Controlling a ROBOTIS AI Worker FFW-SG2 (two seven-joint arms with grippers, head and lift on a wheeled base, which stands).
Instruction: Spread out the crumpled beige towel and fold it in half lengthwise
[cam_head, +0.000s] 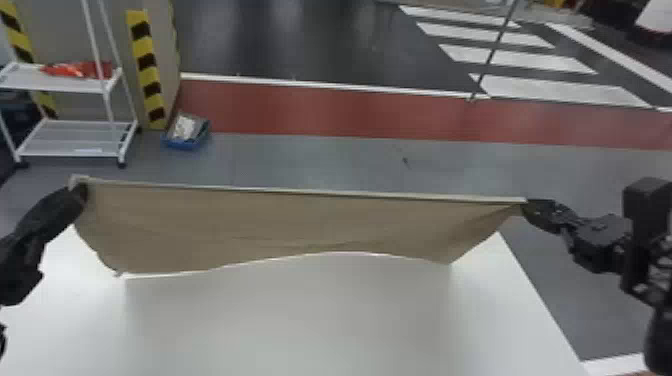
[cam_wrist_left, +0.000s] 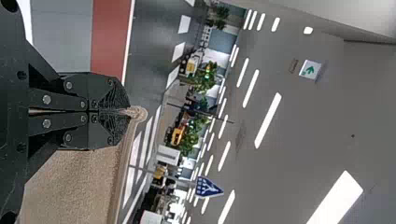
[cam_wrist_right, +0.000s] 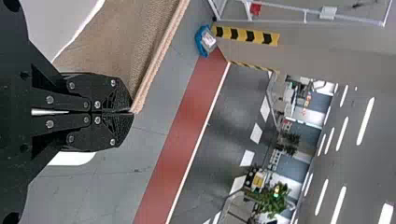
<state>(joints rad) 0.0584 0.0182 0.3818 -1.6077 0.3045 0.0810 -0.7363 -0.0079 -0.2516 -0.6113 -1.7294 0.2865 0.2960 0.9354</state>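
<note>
While left hand (cam_head: 79, 192) and right hand (cam_head: 533, 206) pinch corners | towel (cam_head: 275, 220) hangs stretched

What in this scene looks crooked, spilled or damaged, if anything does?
Nothing looks spilled or damaged. The beige cloth towel is stretched fairly straight along its top between the black left fingers and black right fingers. Only its lower edge is uneven, curving up mid-span over the white table, which seems normal for hanging cloth.

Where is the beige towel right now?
In the head view, the beige towel hangs stretched between the left tool and right tool, above the white table.
</note>
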